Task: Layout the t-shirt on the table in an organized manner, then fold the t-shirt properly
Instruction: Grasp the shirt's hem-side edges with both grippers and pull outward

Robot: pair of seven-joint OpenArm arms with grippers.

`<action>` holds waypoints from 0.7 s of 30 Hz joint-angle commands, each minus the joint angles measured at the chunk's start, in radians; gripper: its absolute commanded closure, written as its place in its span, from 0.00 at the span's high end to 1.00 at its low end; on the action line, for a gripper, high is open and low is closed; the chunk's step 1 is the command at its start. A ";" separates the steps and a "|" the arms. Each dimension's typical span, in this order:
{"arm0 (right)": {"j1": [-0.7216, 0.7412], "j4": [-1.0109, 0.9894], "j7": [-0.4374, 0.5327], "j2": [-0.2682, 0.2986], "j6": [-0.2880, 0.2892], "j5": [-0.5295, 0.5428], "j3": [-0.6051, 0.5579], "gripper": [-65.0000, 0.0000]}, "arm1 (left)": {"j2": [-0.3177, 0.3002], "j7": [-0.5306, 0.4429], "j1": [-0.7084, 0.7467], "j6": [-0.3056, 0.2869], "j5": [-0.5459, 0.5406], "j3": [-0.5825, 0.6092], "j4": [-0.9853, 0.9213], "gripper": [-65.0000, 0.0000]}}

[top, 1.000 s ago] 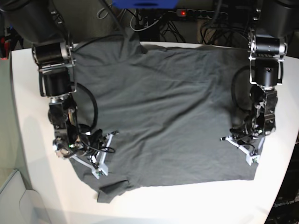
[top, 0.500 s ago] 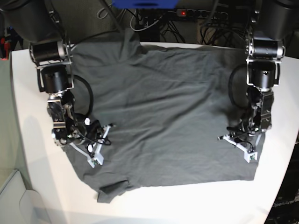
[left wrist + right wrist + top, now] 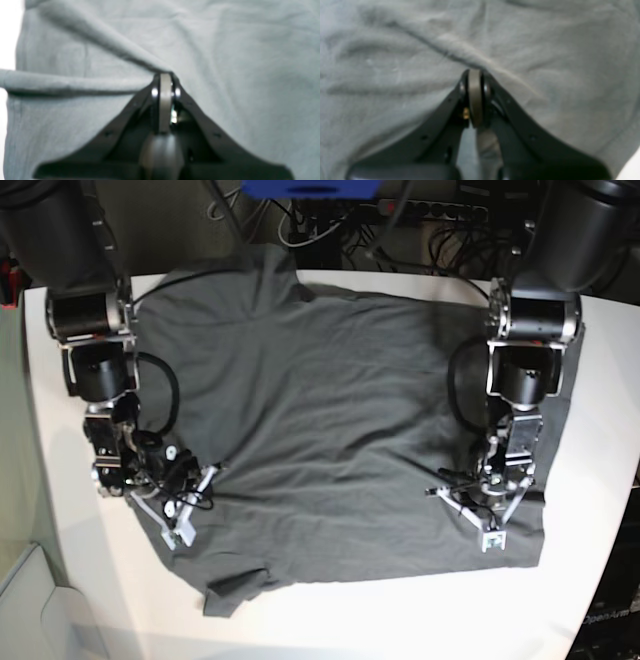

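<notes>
While both claws are pressed fully closed, each pinches a ridge of the t-shirt point(image 3: 330, 420). From the left claw point(image 3: 165, 77) two raised folds run off leftward toward the shirt's edge; from the right claw point(image 3: 475, 72) a crease runs away to the far left. In the base view the left claw point(image 3: 470, 505) grips near the shirt's right side and the right claw point(image 3: 195, 490) near its left side. Dark grey, the shirt lies spread over the white table point(image 3: 60, 510), one corner curled up at the near left.

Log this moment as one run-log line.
phase: layout | left gripper: shut on t-shirt | right gripper: shut on t-shirt | t-shirt: spread, wrinkled, on table
</notes>
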 commanded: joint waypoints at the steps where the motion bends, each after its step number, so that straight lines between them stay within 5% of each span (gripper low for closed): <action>1: 0.014 -0.006 -0.038 0.022 -0.015 -0.041 0.002 0.00 | 0.002 0.027 -0.030 -0.014 -0.003 0.002 -0.001 0.00; 15: -0.027 0.245 -0.143 0.023 -0.015 -0.040 0.000 0.00 | -0.008 0.037 -0.034 -0.014 -0.009 -0.005 0.017 0.00; 21: -0.024 0.265 -0.168 0.022 -0.015 -0.040 -0.003 0.00 | -0.004 0.037 0.019 -0.012 -0.010 -0.006 0.235 0.00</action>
